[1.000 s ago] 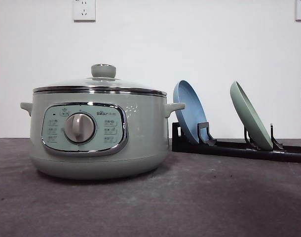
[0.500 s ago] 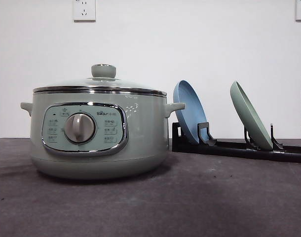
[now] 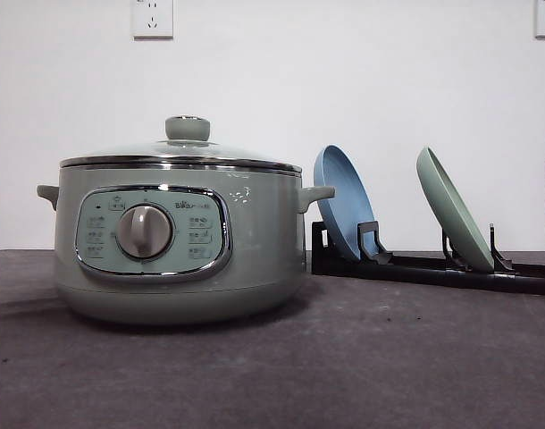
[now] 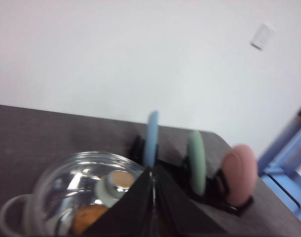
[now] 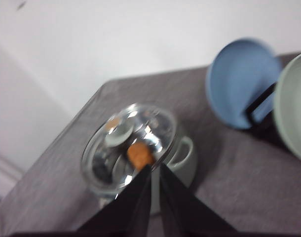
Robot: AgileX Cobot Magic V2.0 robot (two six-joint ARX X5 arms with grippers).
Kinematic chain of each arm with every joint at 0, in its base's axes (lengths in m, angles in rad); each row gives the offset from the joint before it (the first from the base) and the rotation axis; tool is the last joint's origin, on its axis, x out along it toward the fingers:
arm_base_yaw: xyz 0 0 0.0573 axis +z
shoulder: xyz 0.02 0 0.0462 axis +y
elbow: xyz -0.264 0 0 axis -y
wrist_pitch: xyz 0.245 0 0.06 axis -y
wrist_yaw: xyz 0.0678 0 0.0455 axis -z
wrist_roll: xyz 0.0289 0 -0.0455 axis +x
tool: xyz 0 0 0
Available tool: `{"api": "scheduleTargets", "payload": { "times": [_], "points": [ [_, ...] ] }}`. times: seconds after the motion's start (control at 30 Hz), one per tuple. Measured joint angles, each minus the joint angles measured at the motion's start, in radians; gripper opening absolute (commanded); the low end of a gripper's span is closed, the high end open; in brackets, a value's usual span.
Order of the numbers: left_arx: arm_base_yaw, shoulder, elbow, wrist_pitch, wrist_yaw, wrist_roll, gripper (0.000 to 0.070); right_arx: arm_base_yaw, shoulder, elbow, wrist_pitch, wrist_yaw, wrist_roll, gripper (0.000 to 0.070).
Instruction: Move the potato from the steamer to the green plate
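Nothing is done yet: the potato lies under the steamer lid, the green plate stands racked at three o'clock, both jaws closed, empty.

Before me on the table: the steamer at left, lid on, the potato inside under the lid. To its right, a rack farther back holds the blue plate on edge, then the green plate to the right of that.
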Motion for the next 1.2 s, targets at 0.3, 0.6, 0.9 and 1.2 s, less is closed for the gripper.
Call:
{"api": "scheduleTargets", "payload": {
  "times": [0.3,0.6,0.9,1.2],
  "points": [
    [-0.065,0.091,0.097,-0.131,0.058,0.096,0.0001,0.085,0.065,0.079,-0.194,-0.003,-0.207,0.0020],
    [-0.123,0.194,0.098,-0.282,0.132,0.260,0.0001,0.119,0.069,0.079,-0.240,-0.003,-0.348,0.0020],
    [-0.134,0.220,0.098,-0.283,0.137,0.328,0.0003,0.121,0.069,0.080,-0.240,0.025,-0.375,0.0038],
    [-0.134,0.221,0.098,-0.283,0.137,0.337,0.0229,0.121,0.069,0.080,-0.240,0.087,-0.379,0.0500]
  ]
}}
